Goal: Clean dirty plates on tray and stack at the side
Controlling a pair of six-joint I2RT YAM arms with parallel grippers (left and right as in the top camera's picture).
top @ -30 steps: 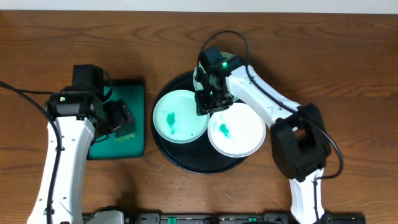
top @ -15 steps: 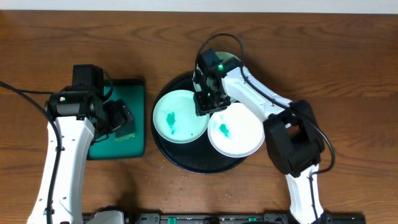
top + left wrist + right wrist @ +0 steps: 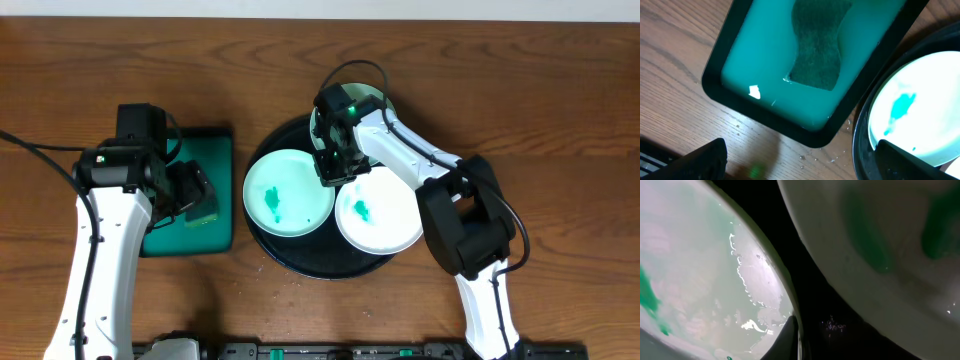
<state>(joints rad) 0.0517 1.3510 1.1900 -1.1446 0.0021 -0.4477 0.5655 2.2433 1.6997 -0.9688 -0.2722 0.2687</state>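
Robotics lab bench, wood-grain table (image 3: 560, 80), left arm (image 3: 95, 260) and right arm (image 3: 475, 225) at its edge, trailing cable (image 3: 35, 147)

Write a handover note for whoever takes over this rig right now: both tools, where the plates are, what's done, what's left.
Tools: the left tool is open and empty, above the green tray where the sponge lies. The right tool is shut at the rim of the left plate; a firm pinch cannot be confirmed.
Plates: the left plate, right plate and back plate all sit on the black tray.
Done: nothing stacked; green smears show on the left and right plates.
Left: take the sponge, wipe all three, stack them beside the tray.
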